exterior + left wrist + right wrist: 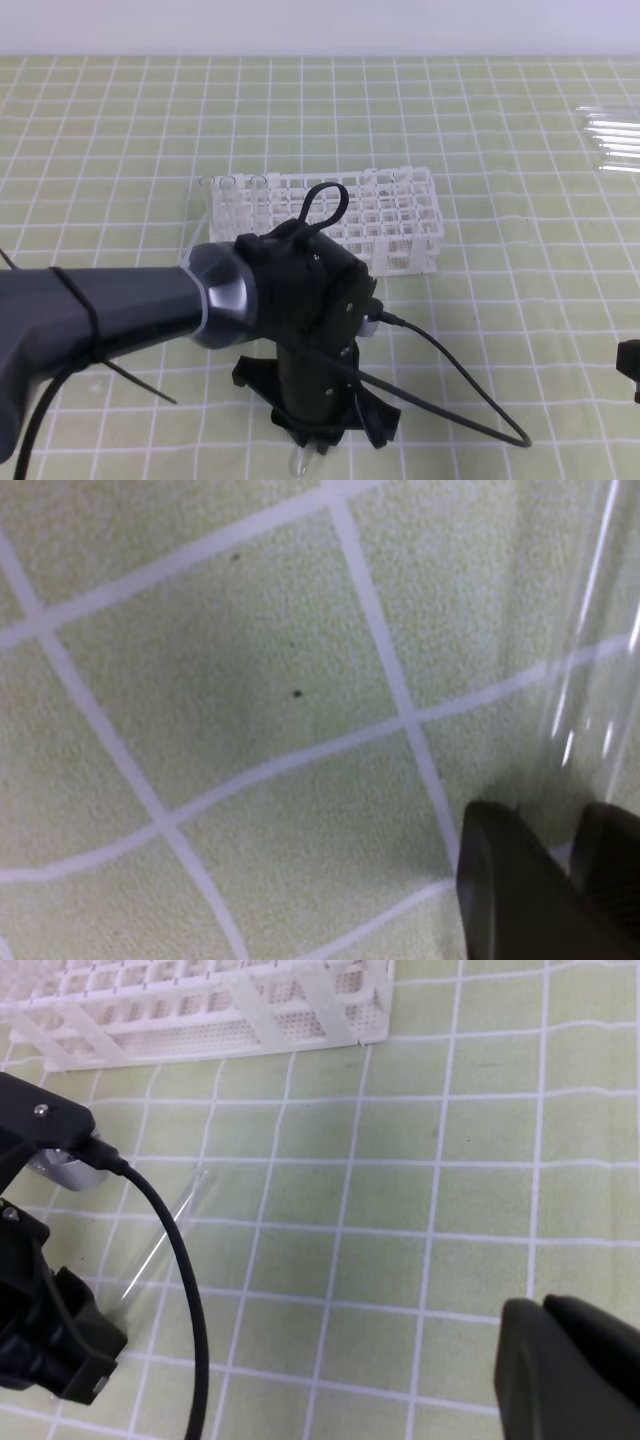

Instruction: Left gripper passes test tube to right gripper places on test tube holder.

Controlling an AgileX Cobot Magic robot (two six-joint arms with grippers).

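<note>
My left gripper (pixel 318 445) points straight down at the mat near the front edge, under its thick black arm. In the left wrist view its two black fingers (pixel 505 890) stand close together, and the clear test tube (pixel 585 650) runs down into the narrow gap between them. The right wrist view shows the test tube (pixel 165 1235) slanting up and to the right from the left gripper (pixel 55 1345). The white test tube holder (pixel 385 215) stands behind the left arm. My right gripper (pixel 548 1308) is low at the right, fingers together, holding nothing, well apart from the tube.
A bundle of clear tubes (pixel 615 140) lies at the far right back. Two clear tubes (pixel 235 190) stand in the holder's left end. A black cable (pixel 450 385) loops from the left wrist over the green gridded mat (pixel 520 300).
</note>
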